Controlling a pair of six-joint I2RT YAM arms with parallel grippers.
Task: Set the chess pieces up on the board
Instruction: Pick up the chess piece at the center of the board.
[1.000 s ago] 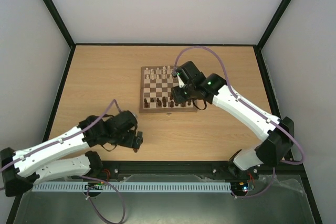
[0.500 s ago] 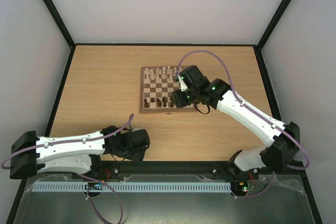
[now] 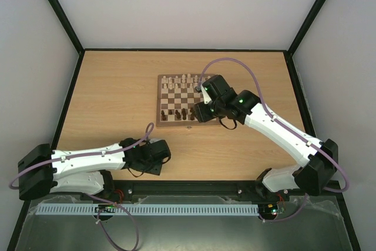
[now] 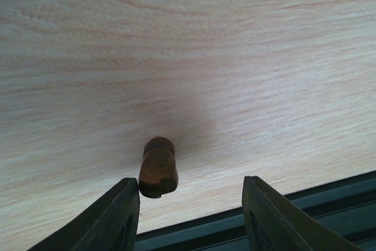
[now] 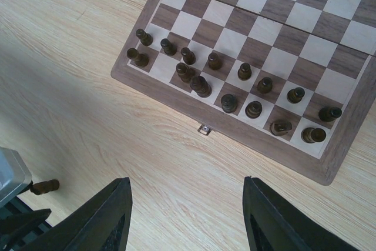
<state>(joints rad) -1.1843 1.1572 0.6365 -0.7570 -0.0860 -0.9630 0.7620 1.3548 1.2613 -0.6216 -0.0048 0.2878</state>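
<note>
Left hand [image 4: 191,183], fingers [image 4: 117,216] half-spread, straddles a lying dark piece [image 4: 158,168], perhaps touching one finger; right hand [image 5: 187,183] gapes empty.

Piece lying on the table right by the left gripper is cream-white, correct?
No. The piece lying on the table by the left gripper is dark brown, not cream-white. The left wrist view shows it plainly.

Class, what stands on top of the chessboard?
On the chessboard: dark brown pieces in the near rows, cream-white pieces along the far edge. The right arm hides the far-right squares.
</note>
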